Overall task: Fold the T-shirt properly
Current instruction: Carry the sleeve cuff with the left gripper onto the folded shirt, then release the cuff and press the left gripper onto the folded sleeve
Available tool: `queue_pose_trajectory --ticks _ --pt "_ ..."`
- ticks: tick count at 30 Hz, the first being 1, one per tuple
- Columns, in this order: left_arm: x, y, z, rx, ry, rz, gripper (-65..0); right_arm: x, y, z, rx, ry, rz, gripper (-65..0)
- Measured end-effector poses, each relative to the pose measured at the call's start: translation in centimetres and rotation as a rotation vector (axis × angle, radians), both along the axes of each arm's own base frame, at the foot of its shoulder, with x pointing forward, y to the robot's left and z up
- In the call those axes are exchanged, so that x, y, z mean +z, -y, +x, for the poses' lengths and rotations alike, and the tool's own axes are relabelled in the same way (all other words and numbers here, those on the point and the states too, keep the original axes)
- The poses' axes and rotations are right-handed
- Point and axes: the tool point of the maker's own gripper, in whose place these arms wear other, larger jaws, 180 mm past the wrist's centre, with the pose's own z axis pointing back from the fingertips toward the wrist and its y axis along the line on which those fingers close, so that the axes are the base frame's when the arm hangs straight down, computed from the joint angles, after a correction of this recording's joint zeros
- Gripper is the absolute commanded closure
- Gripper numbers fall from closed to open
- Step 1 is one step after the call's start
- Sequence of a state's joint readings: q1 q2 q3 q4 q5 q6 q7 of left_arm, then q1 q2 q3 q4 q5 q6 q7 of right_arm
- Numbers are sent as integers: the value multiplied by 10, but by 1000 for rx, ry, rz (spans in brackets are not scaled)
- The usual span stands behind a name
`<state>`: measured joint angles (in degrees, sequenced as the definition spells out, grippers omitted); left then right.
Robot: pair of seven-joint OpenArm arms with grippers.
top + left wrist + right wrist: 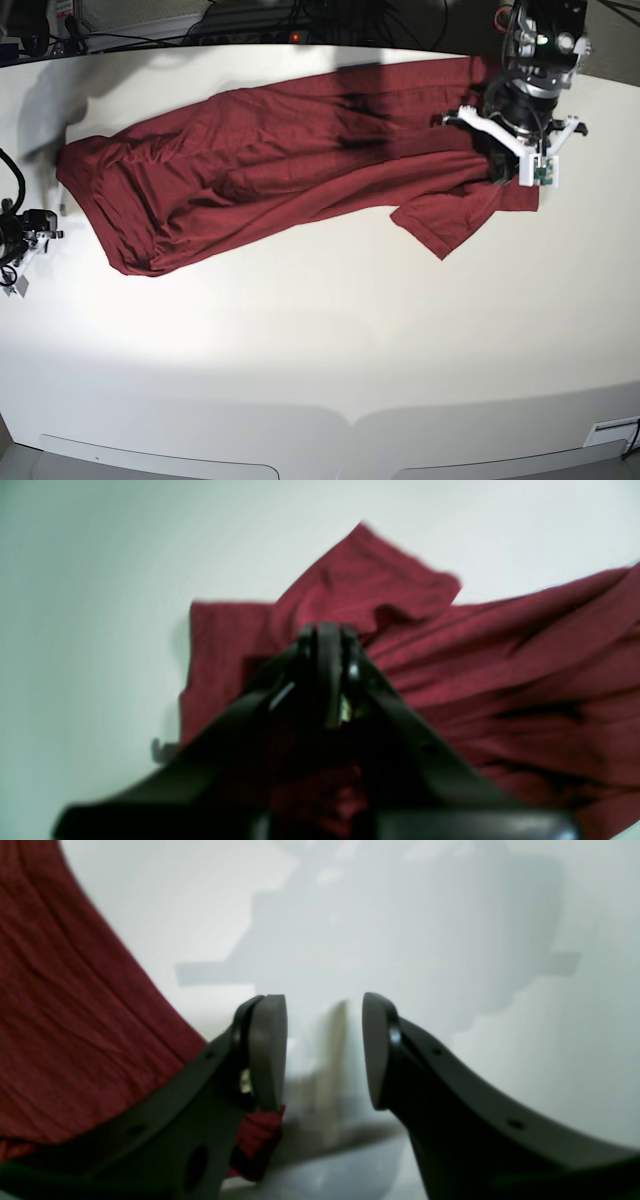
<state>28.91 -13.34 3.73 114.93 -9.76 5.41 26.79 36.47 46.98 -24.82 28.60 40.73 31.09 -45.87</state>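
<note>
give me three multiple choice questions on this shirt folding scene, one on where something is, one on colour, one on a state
1. Where does the shirt lie on the table in the base view?
A. across the far half
B. along the near edge
C. hanging off the near corner

2. What colour is the shirt?
A. navy
B. dark red
C. grey

3. How does the right tool stand?
A. shut on the shirt
B. shut on nothing
C. open, holding nothing

Answers:
1. A, the cloth stretches across the upper part of the base view, with the near half of the table bare of it.
2. B, all three views show maroon fabric.
3. C, the right wrist view shows a clear gap between its pads, with only white table seen through it and the shirt off to the side.
</note>
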Motion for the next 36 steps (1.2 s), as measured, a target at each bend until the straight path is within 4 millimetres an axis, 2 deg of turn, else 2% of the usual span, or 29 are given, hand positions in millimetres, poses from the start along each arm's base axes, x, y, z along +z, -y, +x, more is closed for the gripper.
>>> queue_pose_trajectory --ticks 6,13,14,16,18,23,25,27,28,32,34,36 --pt "-12 -1 -22 1 -47 9 0 0 0 1 0 7 0 -252" --pt "-20 -11 -34 -26 -95 144 0 1 0 1 0 8 0 -252" --pt "-22 -12 -35 -28 -106 158 -31 0 0 1 0 7 0 -252" --pt "-23 -16 -37 -30 -121 190 -196 0 0 1 0 8 0 -252" --pt "-22 -20 -36 -35 -112 233 -297 0 0 1 0 8 1 -252" --pt "-15 -30 -31 -35 -86 341 -307 0 0 1 0 8 0 -252" --pt "-7 -28 -23 -38 -35 331 -306 0 0 2 0 9 1 -252" --pt "13 -14 -11 -59 66 275 -305 0 0 2 0 8 1 -252" --pt "21 -1 -6 -104 108 243 -305 0 0 2 0 8 1 -252" --pt "19 74 -5 -371 90 76 -304 -2 -5 3 5 7 8 -252" --pt "22 94 -1 -426 91 68 -287 -3 -8 5 9 10 15 -252" --pt "30 106 9 -457 118 82 -278 -5 -12 6 13 9 21 -252"
